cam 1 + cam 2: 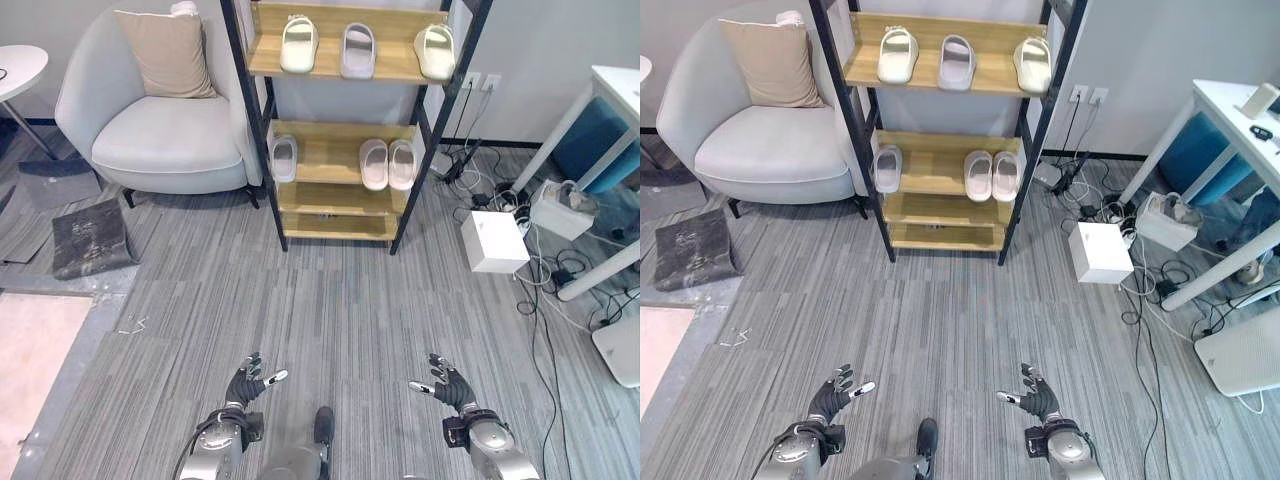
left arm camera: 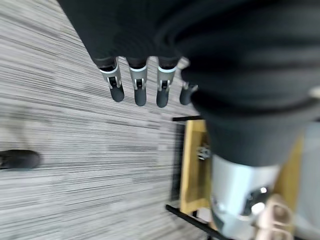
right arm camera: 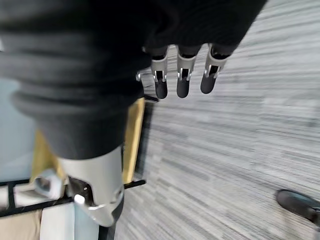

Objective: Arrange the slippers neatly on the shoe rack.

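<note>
Resting on shoe rack (image 1: 333, 194) shelves: six slippers (image 1: 373, 163).

Both silver-grey arms were held low and forward. The left hand (image 1: 246, 384), dark-covered with silver, dark-tipped fingers, was spread open, thumb out, and empty. The right hand (image 1: 447, 383) was likewise opened, fingers straight, nothing grasped.

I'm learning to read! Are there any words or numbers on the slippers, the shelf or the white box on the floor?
No words or numbers can be read in these pictures.
Slippers on the shoe rack: no print shows.
White box on the floor: plain sides, no label to be seen.
Small things on the white table: too small to read.
</note>
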Robot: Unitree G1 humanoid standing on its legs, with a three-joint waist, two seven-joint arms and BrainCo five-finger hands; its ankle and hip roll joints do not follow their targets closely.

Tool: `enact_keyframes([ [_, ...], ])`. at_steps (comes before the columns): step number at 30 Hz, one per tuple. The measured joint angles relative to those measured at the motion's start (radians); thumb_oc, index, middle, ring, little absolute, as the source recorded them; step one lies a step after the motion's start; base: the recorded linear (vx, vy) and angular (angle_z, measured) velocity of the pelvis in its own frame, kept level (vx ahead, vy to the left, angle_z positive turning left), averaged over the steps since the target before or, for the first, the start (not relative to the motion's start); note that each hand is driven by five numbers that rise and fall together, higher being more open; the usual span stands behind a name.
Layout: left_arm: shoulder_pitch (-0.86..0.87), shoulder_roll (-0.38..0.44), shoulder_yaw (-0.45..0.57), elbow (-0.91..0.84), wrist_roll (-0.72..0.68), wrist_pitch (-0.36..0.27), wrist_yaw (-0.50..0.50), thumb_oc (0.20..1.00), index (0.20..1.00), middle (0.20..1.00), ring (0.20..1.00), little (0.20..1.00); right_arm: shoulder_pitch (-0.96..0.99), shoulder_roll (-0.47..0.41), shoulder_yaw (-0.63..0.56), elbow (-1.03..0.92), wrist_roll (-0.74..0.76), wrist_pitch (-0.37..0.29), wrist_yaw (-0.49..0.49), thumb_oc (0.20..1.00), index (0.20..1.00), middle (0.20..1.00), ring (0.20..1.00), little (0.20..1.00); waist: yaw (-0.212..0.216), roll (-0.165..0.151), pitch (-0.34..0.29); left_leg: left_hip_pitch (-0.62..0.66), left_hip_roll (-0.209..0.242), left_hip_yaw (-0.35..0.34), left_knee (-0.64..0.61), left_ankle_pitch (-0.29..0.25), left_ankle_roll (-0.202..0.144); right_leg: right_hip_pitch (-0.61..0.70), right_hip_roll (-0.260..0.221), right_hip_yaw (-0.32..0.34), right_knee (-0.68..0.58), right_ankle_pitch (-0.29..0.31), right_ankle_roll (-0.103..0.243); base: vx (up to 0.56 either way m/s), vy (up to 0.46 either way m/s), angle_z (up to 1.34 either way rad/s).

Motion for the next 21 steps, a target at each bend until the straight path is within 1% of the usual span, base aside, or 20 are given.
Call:
enact_keyframes([
  [1, -0.005, 0.008, -0.026, -0.005, 0.001, 0.0, -0.003, 1.0, 1.0, 1.0, 1.0, 1.0, 0.002, -0.005, -0.001, -0.004, -0.007, -0.001, 0.0, 1.0, 1.0, 1.0, 1.0, 1.0, -0.016, 0.009, 0.0, 0.036, -0.006, -0.024, -0.007, -0.026, 0.011, -0.038, -0.005, 0.001, 0.075, 0.001, -0.002, 0.33, 0.093, 0.14],
  [2, -0.003, 0.007, -0.037, -0.008, 0.002, -0.001, -0.001, 1.0, 1.0, 1.0, 1.0, 1.0, 0.002, -0.003, -0.003, -0.001, -0.007, 0.0, 0.001, 1.0, 1.0, 1.0, 1.0, 1.0, -0.019, 0.021, 0.009, 0.058, -0.006, -0.031, -0.014, -0.059, 0.01, -0.072, -0.006, -0.008, 0.1, -0.008, -0.013, 0.43, 0.023, 0.2],
  [3, -0.004, 0.005, -0.041, -0.012, 0.002, 0.001, -0.002, 1.0, 1.0, 1.0, 1.0, 1.0, -0.001, -0.003, -0.005, -0.003, -0.007, 0.0, 0.002, 1.0, 1.0, 1.0, 1.0, 1.0, -0.028, 0.029, 0.015, 0.088, 0.006, -0.04, -0.018, -0.037, 0.016, -0.097, -0.001, -0.034, 0.07, -0.034, -0.034, 0.32, -0.047, 0.1],
  [4, -0.005, 0.006, -0.048, -0.016, 0.002, 0.0, -0.002, 1.0, 1.0, 1.0, 1.0, 1.0, 0.002, -0.006, -0.005, -0.012, -0.007, 0.0, 0.003, 1.0, 1.0, 1.0, 1.0, 1.0, -0.035, 0.037, 0.018, 0.098, 0.009, -0.045, -0.025, -0.057, 0.001, -0.122, 0.002, -0.048, 0.028, -0.034, -0.036, 0.32, -0.047, 0.18],
  [5, -0.011, 0.003, -0.051, -0.015, 0.002, 0.0, -0.002, 1.0, 1.0, 1.0, 1.0, 1.0, 0.009, -0.008, -0.006, -0.014, -0.007, 0.0, 0.004, 1.0, 1.0, 1.0, 1.0, 1.0, -0.042, 0.048, 0.026, 0.109, 0.012, -0.054, -0.028, -0.068, -0.004, -0.155, 0.002, -0.074, -0.099, -0.023, -0.049, 0.34, -0.102, 0.24],
  [6, -0.009, 0.005, -0.052, -0.012, 0.002, 0.0, -0.002, 1.0, 1.0, 1.0, 1.0, 1.0, 0.01, -0.007, -0.004, -0.014, -0.006, 0.001, 0.004, 1.0, 1.0, 1.0, 1.0, 1.0, -0.047, 0.046, 0.034, 0.119, 0.013, -0.052, -0.026, -0.054, 0.01, -0.168, 0.007, -0.079, -0.194, 0.014, -0.06, 0.36, -0.119, 0.32],
  [7, -0.019, -0.001, -0.052, -0.011, 0.003, 0.001, -0.003, 1.0, 1.0, 1.0, 1.0, 1.0, 0.024, -0.008, -0.005, -0.012, -0.006, 0.001, 0.004, 1.0, 1.0, 1.0, 1.0, 1.0, -0.068, 0.045, 0.034, 0.139, 0.015, -0.074, -0.03, -0.075, -0.006, -0.192, 0.018, -0.075, -0.296, 0.057, -0.059, 0.49, -0.16, 0.4],
  [8, -0.027, -0.004, -0.051, -0.01, 0.004, 0.001, -0.003, 1.0, 1.0, 1.0, 1.0, 1.0, 0.029, -0.009, -0.005, -0.008, -0.006, 0.005, 0.003, 1.0, 1.0, 1.0, 1.0, 1.0, -0.073, 0.042, 0.042, 0.16, 0.019, -0.085, -0.032, -0.093, -0.01, -0.216, 0.028, -0.071, -0.472, 0.18, -0.064, 0.38, -0.122, 0.34],
  [10, -0.03, -0.01, -0.05, -0.009, 0.009, 0.003, -0.003, 1.0, 1.0, 1.0, 1.0, 1.0, 0.029, -0.008, -0.006, -0.009, -0.006, 0.007, -0.002, 1.0, 1.0, 1.0, 1.0, 1.0, -0.083, 0.041, 0.046, 0.195, 0.027, -0.093, -0.041, -0.122, -0.019, -0.229, 0.028, -0.079, -0.603, 0.284, -0.059, 0.49, -0.148, 0.07],
  [11, -0.029, -0.012, -0.05, -0.008, 0.009, 0.004, -0.003, 1.0, 1.0, 1.0, 1.0, 1.0, 0.029, -0.007, -0.006, -0.009, -0.007, 0.007, -0.006, 1.0, 1.0, 1.0, 1.0, 1.0, -0.086, 0.037, 0.044, 0.217, 0.031, -0.094, -0.039, -0.165, -0.033, -0.224, 0.025, -0.091, -0.691, 0.317, -0.047, 0.37, -0.108, -0.13],
  [12, -0.029, -0.012, -0.049, -0.008, 0.009, 0.004, -0.003, 1.0, 1.0, 1.0, 1.0, 1.0, 0.029, -0.006, -0.007, -0.01, -0.007, 0.008, -0.007, 1.0, 1.0, 1.0, 1.0, 1.0, -0.085, 0.034, 0.042, 0.223, 0.031, -0.094, -0.036, -0.163, -0.034, -0.219, 0.025, -0.095, -0.719, 0.326, -0.044, 0.28, -0.092, 0.02],
  [13, -0.026, -0.012, -0.047, -0.009, 0.01, 0.004, -0.005, 1.0, 1.0, 1.0, 1.0, 1.0, 0.035, -0.006, -0.009, -0.011, -0.007, 0.008, -0.009, 1.0, 1.0, 1.0, 1.0, 1.0, -0.091, 0.027, 0.038, 0.256, 0.034, -0.107, -0.041, -0.174, -0.042, -0.211, 0.011, -0.095, -0.708, 0.329, -0.047, 0.28, -0.092, 0.35],
  [14, -0.022, -0.012, -0.047, -0.01, 0.024, 0.002, -0.006, 1.0, 1.0, 1.0, 1.0, 1.0, 0.053, -0.005, -0.01, -0.007, -0.007, 0.008, -0.009, 1.0, 1.0, 1.0, 1.0, 1.0, -0.108, 0.006, 0.023, 0.289, 0.033, -0.128, -0.046, -0.199, -0.057, -0.182, 0.003, -0.097, -0.692, 0.316, -0.043, 0.42, -0.133, 0.39],
  [15, -0.021, -0.019, -0.046, -0.008, 0.031, 0.003, -0.005, 1.0, 1.0, 1.0, 1.0, 1.0, 0.057, -0.009, -0.013, -0.003, -0.007, 0.008, -0.01, 1.0, 1.0, 1.0, 1.0, 1.0, -0.115, 0.007, 0.021, 0.305, 0.045, -0.137, -0.046, -0.219, -0.066, -0.178, 0.014, -0.093, -0.684, 0.361, -0.07, 0.43, -0.148, 0.29],
  [16, -0.013, -0.034, -0.047, -0.012, 0.038, 0.003, -0.005, 1.0, 1.0, 1.0, 1.0, 1.0, 0.06, -0.013, -0.033, 0.002, -0.007, 0.009, -0.011, 1.0, 1.0, 1.0, 1.0, 1.0, -0.113, 0.037, 0.008, 0.32, 0.087, -0.143, -0.043, -0.241, -0.086, -0.173, 0.046, -0.103, -0.661, 0.384, -0.081, 0.48, -0.199, 0.15],
  [17, -0.01, -0.046, -0.049, -0.013, 0.038, 0.003, -0.007, 1.0, 1.0, 1.0, 1.0, 1.0, 0.059, -0.016, -0.047, 0.002, -0.006, 0.008, -0.012, 1.0, 1.0, 1.0, 1.0, 1.0, -0.118, 0.059, -0.003, 0.326, 0.125, -0.146, -0.039, -0.251, -0.1, -0.166, 0.084, -0.105, -0.658, 0.399, -0.104, 0.46, -0.218, 0.22],
  [18, -0.01, -0.053, -0.047, -0.004, 0.038, 0.002, -0.007, 1.0, 1.0, 1.0, 1.0, 1.0, 0.049, -0.022, -0.047, 0.008, -0.006, 0.009, -0.011, 1.0, 1.0, 1.0, 1.0, 1.0, -0.118, 0.064, -0.003, 0.316, 0.15, -0.151, 0.012, -0.26, -0.114, -0.139, 0.115, -0.102, -0.678, 0.41, -0.122, 0.31, -0.156, 0.23],
  [19, -0.02, -0.053, -0.047, 0.008, 0.038, 0.003, -0.007, 1.0, 1.0, 1.0, 1.0, 1.0, 0.047, -0.022, -0.046, 0.01, -0.006, 0.008, -0.009, 1.0, 1.0, 1.0, 1.0, 1.0, -0.118, 0.05, -0.006, 0.297, 0.15, -0.149, 0.076, -0.265, -0.123, -0.114, 0.121, -0.102, -0.7, 0.437, -0.145, 0.24, -0.163, 0.06],
  [20, -0.016, -0.06, -0.046, 0.027, 0.038, 0.003, -0.006, 1.0, 1.0, 1.0, 1.0, 1.0, 0.046, -0.028, -0.044, 0.012, -0.006, 0.007, -0.009, 1.0, 1.0, 1.0, 1.0, 1.0, -0.11, 0.045, -0.008, 0.283, 0.154, -0.147, 0.168, -0.272, -0.134, -0.076, 0.137, -0.104, -0.715, 0.429, -0.191, 0.13, -0.101, -0.07],
  [21, -0.007, -0.062, -0.046, 0.033, 0.038, 0.004, -0.005, 1.0, 1.0, 1.0, 1.0, 1.0, 0.04, -0.034, -0.041, 0.011, -0.005, 0.006, -0.009, 1.0, 1.0, 1.0, 1.0, 1.0, -0.106, 0.046, -0.01, 0.262, 0.156, -0.146, 0.24, -0.27, -0.137, -0.055, 0.15, -0.103, -0.716, 0.414, -0.22, 0.2, -0.151, -0.13],
])
